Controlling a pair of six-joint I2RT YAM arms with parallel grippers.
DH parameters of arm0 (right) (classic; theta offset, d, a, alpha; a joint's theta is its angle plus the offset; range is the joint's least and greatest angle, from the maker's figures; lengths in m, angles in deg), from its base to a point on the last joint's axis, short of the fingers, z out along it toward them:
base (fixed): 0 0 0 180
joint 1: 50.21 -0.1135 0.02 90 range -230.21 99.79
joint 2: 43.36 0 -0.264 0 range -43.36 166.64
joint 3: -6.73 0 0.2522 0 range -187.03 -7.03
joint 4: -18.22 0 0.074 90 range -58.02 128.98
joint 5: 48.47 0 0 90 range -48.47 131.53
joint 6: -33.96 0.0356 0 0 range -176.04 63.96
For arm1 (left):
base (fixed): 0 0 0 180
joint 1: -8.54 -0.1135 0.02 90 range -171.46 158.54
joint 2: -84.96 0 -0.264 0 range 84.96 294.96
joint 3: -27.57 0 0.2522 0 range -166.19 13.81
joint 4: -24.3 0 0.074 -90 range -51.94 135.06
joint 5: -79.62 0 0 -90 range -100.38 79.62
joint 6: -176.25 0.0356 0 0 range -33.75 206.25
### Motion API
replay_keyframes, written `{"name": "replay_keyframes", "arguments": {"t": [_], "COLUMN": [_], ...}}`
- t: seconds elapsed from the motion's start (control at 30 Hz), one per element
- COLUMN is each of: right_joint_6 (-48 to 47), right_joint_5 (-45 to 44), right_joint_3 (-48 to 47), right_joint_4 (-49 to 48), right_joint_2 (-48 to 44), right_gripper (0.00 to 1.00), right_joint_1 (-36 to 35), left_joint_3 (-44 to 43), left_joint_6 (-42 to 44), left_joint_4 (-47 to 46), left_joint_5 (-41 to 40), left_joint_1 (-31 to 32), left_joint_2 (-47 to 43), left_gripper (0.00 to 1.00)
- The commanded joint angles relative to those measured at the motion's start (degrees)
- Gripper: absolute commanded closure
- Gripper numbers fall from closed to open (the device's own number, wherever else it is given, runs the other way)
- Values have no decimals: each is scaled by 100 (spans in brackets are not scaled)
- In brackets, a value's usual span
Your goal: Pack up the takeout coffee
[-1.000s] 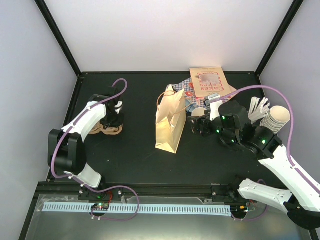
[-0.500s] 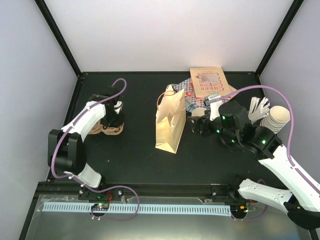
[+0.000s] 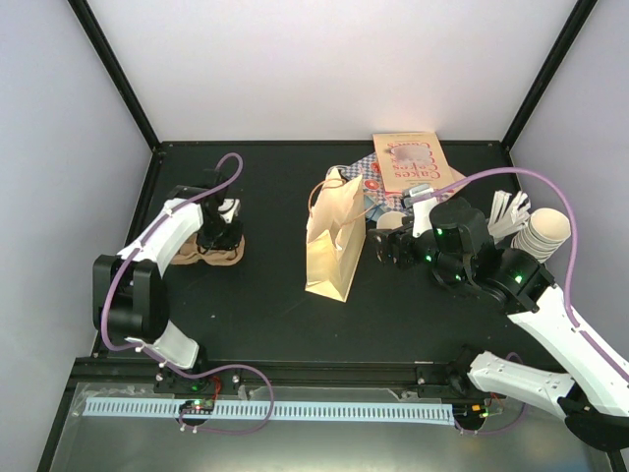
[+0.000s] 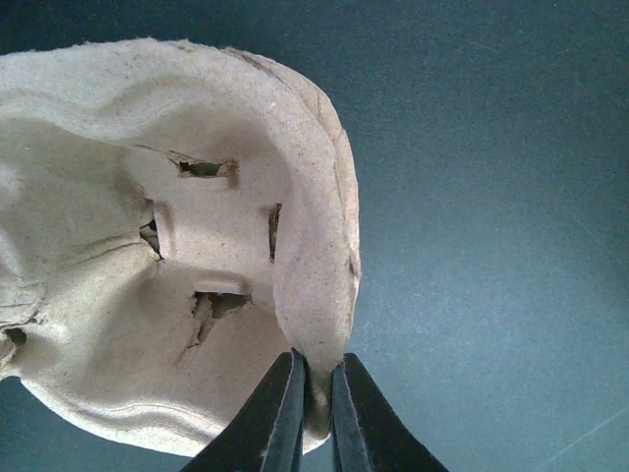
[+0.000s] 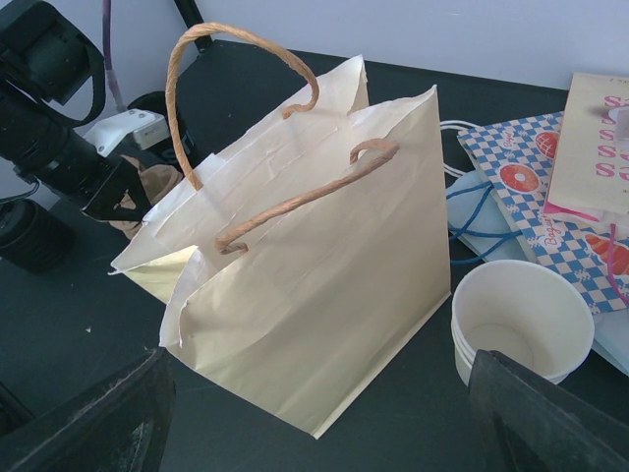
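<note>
Since no lidded cup shows in any view, the takeout coffee cannot be located, and the step in hand looks like preparation rather than packing itself. Across the black counter point(image 3: 275, 305), walled on three sides, the widest bare room lies in front of and to the left of the tan paper bag point(image 3: 332, 246), which stands upright near the middle, mouth open and handles up. Behind and to the right of it the ground is crowded: printed bakery packets point(image 3: 408, 162), a stack of cups point(image 3: 545, 234) by the right wall, and a lidless cup point(image 5: 521, 315) just beside the bag's base. Well apart on the left sits the cup carrier point(image 4: 177, 246), and the left gripper point(image 4: 316, 359) is pinched tight on its raised rim. The right gripper point(image 5: 319, 388) hangs with jaws spread wide, holding nothing, facing the bag's side. The next move probably calls for carrying the carrier across the bare stretch, lifted off the counter and kept away from the bag's thin top edge, which would likely buckle under a knock.
</note>
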State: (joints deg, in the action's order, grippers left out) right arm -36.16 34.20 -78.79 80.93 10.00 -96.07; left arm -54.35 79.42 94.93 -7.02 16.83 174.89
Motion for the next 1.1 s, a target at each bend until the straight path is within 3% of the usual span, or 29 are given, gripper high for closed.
{"name": "replay_keyframes", "arguments": {"t": [0.0, 0.87, 1.07], "right_joint_6": [51, 34, 40], "right_joint_5": [4, 112, 131], "right_joint_3": [-39, -92, -101], "right_joint_4": [-43, -69, -75], "right_joint_2": [-20, 38, 43], "right_gripper": [16, 16, 16], "right_joint_1": [16, 17, 17], "left_joint_3": [38, 84, 90], "left_joint_6": [137, 277, 280], "left_joint_4": [-126, -166, -159], "left_joint_5": [522, 895, 838], "left_joint_1": [-113, -254, -255], "left_joint_2": [-141, -169, -175], "left_gripper": [90, 86, 94]}}
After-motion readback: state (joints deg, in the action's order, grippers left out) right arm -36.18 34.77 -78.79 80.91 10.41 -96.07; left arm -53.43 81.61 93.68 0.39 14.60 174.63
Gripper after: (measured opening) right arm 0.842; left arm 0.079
